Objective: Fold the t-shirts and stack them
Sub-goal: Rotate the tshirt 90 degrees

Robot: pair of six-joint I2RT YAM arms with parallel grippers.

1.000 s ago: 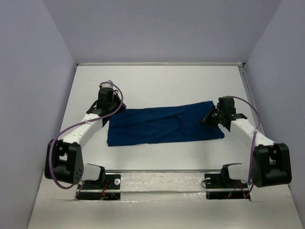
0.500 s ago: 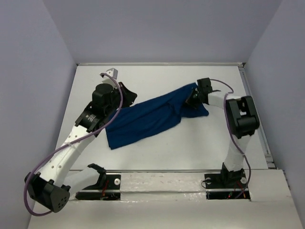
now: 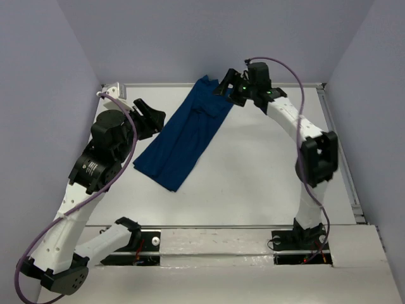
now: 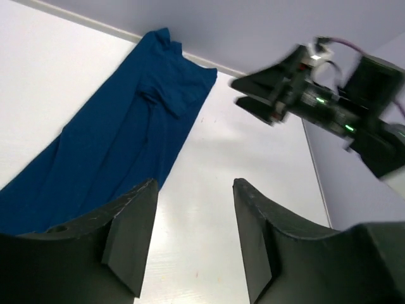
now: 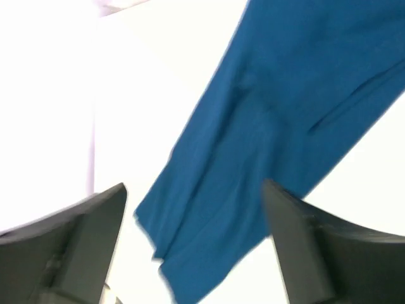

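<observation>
Change noted: one second ago the t-shirt (image 3: 183, 136) lay crosswise over the middle of the table (image 3: 266, 171), with a claw at each end. Half a second ago it was already slanted. It now runs on a steep diagonal. Both arms have left their low positions: the left has risen and drawn back to the left, and the right has stretched out to the far edge.

Orientation: the t-shirt's long axis runs from the far edge, just left of centre, down to the near left. Its far end meets the foot of the back wall (image 3: 209, 38), and its near end reaches past the table's middle depth. The cloth is drawn into a long, narrow band with lengthwise folds, bunched at the far end. It lies on the table in the left wrist view (image 4: 120, 145) and fills much of the right wrist view (image 5: 266, 145).

Left claw (image 3: 152, 118): released. Its fingers stand wide apart (image 4: 194, 190) and grip nothing. It sits just left of the band's middle, clear of the cloth.

Right claw (image 3: 229, 85): released. Its fingers are spread wide (image 5: 195, 190) with no cloth pinched between them. It is beside the t-shirt's far end and seen apart from it from the left wrist (image 4: 272, 95).
</observation>
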